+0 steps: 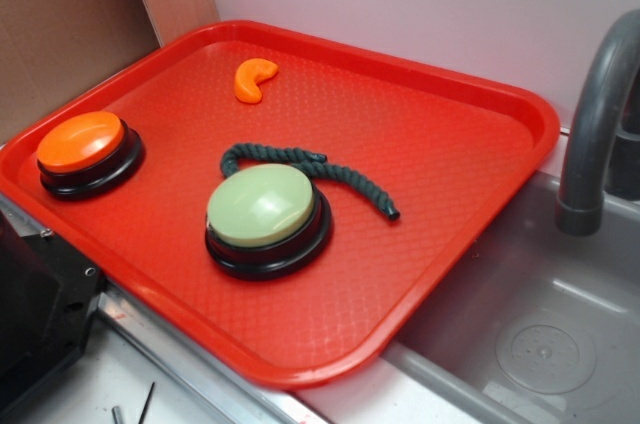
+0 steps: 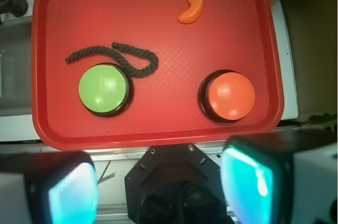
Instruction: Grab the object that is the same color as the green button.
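A dark green twisted rope piece (image 1: pixel 305 165) (image 2: pixel 121 56) lies curved on the red tray (image 1: pixel 450 144) (image 2: pixel 158 123), arching round the far side of the pale green domed button (image 1: pixel 265 212) (image 2: pixel 104 89) on its black base. In the wrist view my gripper (image 2: pixel 163 187) hangs high above the tray's near edge, over the robot's black base. Its two fingers stand wide apart with nothing between them. The gripper does not show in the exterior view.
An orange-topped button (image 1: pixel 85 149) (image 2: pixel 229 96) sits on the tray's left side in the exterior view. A small orange crescent piece (image 1: pixel 253 78) (image 2: pixel 191 8) lies near the tray's far edge. A grey faucet (image 1: pixel 595 134) and sink basin (image 1: pixel 540 334) stand right of the tray.
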Controlling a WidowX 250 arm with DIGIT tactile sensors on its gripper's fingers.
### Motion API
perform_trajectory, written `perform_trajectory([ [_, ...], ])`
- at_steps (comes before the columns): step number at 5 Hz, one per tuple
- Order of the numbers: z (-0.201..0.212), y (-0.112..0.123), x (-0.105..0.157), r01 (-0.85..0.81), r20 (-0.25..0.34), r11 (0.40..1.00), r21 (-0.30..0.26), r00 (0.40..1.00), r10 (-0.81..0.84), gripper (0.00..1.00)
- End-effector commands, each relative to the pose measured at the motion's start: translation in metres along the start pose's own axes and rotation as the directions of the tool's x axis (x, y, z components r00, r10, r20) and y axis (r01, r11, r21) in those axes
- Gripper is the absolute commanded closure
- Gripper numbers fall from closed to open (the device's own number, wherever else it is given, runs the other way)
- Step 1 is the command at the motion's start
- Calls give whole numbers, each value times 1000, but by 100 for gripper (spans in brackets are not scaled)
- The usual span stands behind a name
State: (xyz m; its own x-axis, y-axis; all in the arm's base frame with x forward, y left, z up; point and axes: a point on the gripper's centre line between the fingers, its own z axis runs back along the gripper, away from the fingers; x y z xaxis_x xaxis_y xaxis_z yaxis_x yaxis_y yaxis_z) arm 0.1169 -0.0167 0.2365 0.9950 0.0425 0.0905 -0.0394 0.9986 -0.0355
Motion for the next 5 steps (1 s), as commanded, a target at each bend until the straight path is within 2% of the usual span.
perform_trajectory([
  [1, 0, 0, 0, 0, 0, 1000, 0, 1000, 0, 0],
  [2, -3, -1, 3, -19, -17, 1000, 24, 1000, 20, 0],
  [3, -8, 1, 7, -157, -44, 986, 46, 986, 159, 0],
  [4, -16, 6, 8, -394, -38, 915, 83, 917, 398, 0],
  [5, -25, 12, 13, -611, -24, 789, 64, 790, 613, 0],
])
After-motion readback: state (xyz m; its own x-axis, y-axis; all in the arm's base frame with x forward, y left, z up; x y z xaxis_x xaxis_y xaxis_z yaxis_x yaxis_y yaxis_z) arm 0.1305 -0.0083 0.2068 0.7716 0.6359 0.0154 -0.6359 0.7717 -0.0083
